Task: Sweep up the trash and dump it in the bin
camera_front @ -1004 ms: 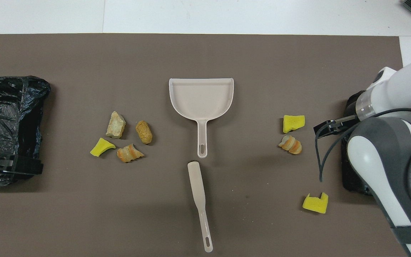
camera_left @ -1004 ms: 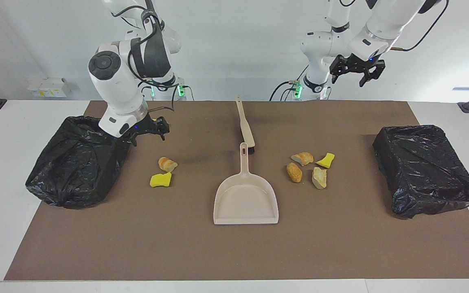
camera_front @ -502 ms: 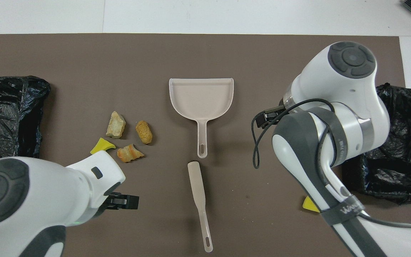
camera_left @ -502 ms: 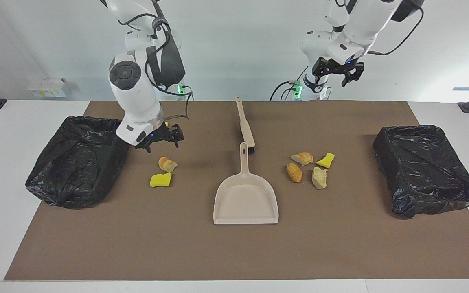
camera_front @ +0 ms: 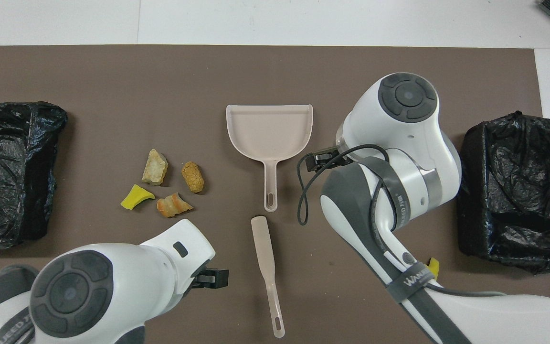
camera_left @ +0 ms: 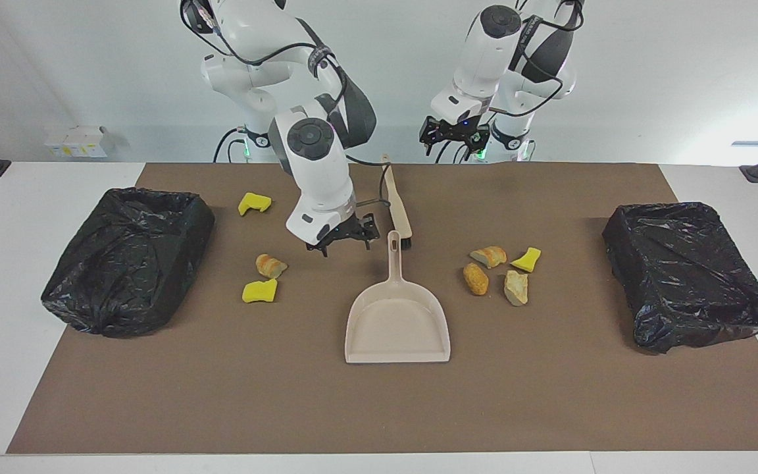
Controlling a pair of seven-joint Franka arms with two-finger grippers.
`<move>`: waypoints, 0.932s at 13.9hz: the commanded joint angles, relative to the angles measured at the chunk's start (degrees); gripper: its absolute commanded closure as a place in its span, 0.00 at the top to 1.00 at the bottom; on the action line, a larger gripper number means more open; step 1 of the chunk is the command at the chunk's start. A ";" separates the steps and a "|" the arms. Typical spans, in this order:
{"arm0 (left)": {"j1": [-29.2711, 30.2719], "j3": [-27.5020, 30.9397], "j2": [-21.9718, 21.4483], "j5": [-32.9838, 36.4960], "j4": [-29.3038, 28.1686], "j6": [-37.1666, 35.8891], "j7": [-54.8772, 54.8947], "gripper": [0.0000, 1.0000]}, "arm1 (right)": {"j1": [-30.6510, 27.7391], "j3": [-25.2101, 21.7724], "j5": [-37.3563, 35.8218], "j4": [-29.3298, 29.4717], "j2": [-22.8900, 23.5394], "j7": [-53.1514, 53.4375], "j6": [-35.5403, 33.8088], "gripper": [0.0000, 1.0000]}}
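The right gripper (camera_left: 343, 240) hangs well above the brown mat (camera_left: 550, 395), just beside the dustpan (camera_left: 397, 322) handle, its fingers apart and holding nothing. The left gripper (camera_left: 453, 137) is up in the air over the mat's edge at the robots' end, near the brush (camera_left: 397, 207) handle tip, fingers also apart and empty.

The brush lies nearer to the robots than the dustpan, almost touching its handle. Three bread chunks (camera_left: 476, 278) and one yellow sponge piece (camera_left: 526, 259) lie toward the left arm's end; one bread piece (camera_left: 270, 265) and two sponge pieces (camera_left: 260, 290) lie toward the right arm's end. A black-lined bin (camera_left: 688, 273) stands at each end.
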 commanded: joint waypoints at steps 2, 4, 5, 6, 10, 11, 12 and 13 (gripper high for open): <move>-2.31 1.08 -1.58 -2.19 -3.82 3.26 -0.64 1.00 | 6.03 -0.31 1.07 11.68 10.72 9.63 0.27 1.00; -2.31 1.08 -1.58 -2.19 -3.91 2.64 -0.55 1.00 | 7.10 -0.32 0.18 12.41 12.24 10.54 0.79 1.00; -2.31 1.17 -1.58 -2.19 -3.91 2.64 -0.55 1.00 | 7.28 -0.23 -0.34 12.15 12.15 10.54 0.88 0.99; -2.31 1.17 -1.58 -2.19 -3.91 2.55 -0.55 1.00 | 7.54 -0.14 -0.96 11.88 12.06 10.54 0.89 0.95; -2.31 1.17 -1.58 -2.19 -3.82 2.11 -0.55 1.00 | 7.55 -0.14 -3.33 8.91 11.36 10.63 0.97 0.74; -2.31 1.17 -1.58 -2.19 -3.82 2.11 -0.55 1.00 | 7.55 -0.23 -3.42 7.50 10.58 10.71 0.97 0.73; -2.22 1.17 -1.58 -2.19 -3.82 2.11 -0.55 1.00 | 7.55 -0.23 -3.42 6.62 10.22 10.80 0.97 0.73; -2.22 1.25 -1.58 -2.19 -3.82 2.11 -0.55 1.00 | 7.55 -0.23 -3.42 6.17 9.87 11.15 0.97 0.73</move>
